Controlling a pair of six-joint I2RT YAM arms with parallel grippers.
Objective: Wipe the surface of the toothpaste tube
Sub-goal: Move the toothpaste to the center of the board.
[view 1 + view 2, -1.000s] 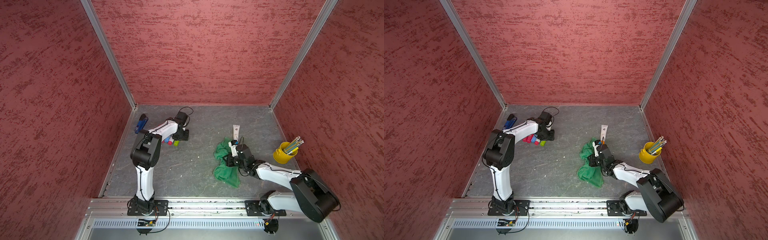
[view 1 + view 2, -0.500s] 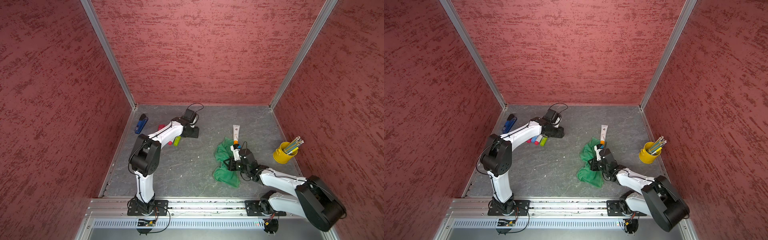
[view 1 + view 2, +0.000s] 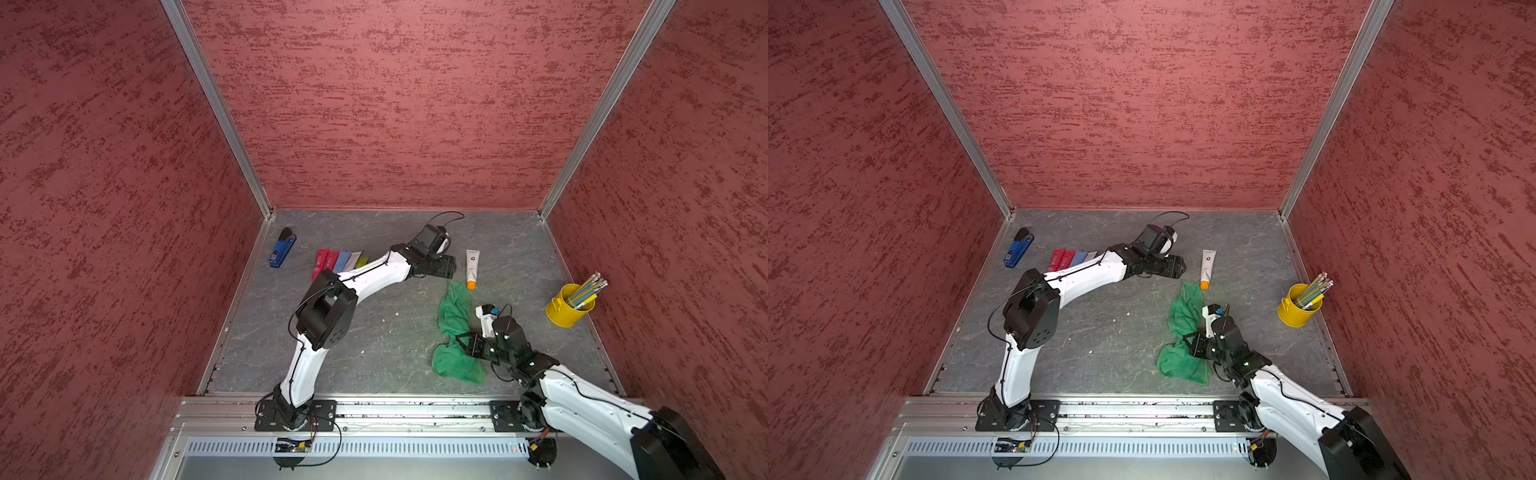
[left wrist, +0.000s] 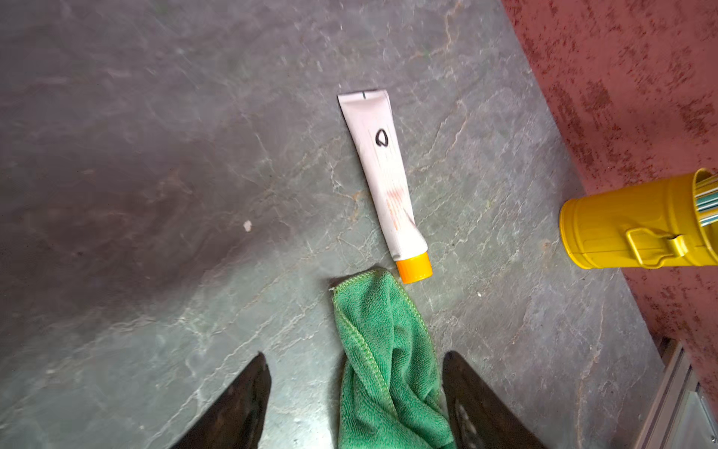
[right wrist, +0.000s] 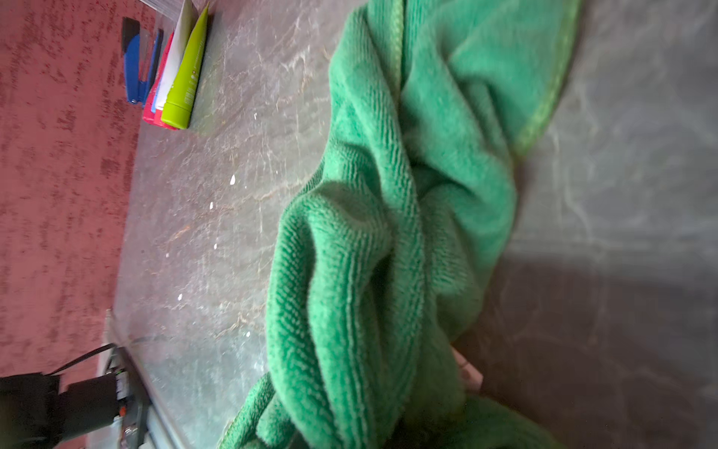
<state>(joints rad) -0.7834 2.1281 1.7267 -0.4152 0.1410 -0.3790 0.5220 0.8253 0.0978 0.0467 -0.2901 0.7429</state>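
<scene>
Toothpaste tube (image 4: 382, 175) beside green cloth (image 4: 384, 350), fingers (image 4: 233, 408) apart

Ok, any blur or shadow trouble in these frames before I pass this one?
Left wrist view: toothpaste tube readable, floor smeared by motion, with a broad shadow across it. Right wrist view: green cloth sharp up close, soft farther off, with a dark shadow beside it. Both top views: sharp and evenly lit.
</scene>
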